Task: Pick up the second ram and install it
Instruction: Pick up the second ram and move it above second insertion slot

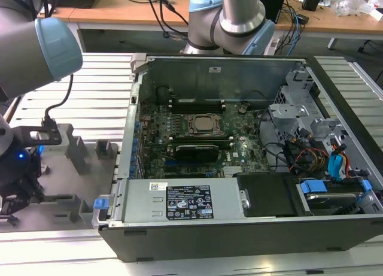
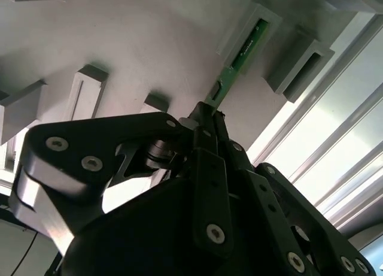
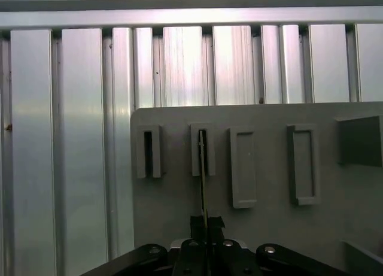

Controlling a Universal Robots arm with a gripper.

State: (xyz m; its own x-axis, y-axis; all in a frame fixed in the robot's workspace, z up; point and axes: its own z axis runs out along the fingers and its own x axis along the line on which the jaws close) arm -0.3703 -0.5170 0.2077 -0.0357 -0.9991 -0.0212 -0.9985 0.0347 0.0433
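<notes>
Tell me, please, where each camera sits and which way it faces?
Exterior view: off the arm, looking down on the open computer case and grey tray; arm and gripper at the exterior view's left.
First wrist view: on the wrist, looking past the gripper onto the tray and slatted table.
Second wrist view: on the wrist, looking along the gripper's links at the tray.
In both wrist views the gripper holds the memory stick, far end in a tray slot.

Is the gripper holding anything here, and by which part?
Yes: the gripper is shut on the second ram, pinching its near end; the stick's far end sits in a slot of the grey tray block.
</notes>
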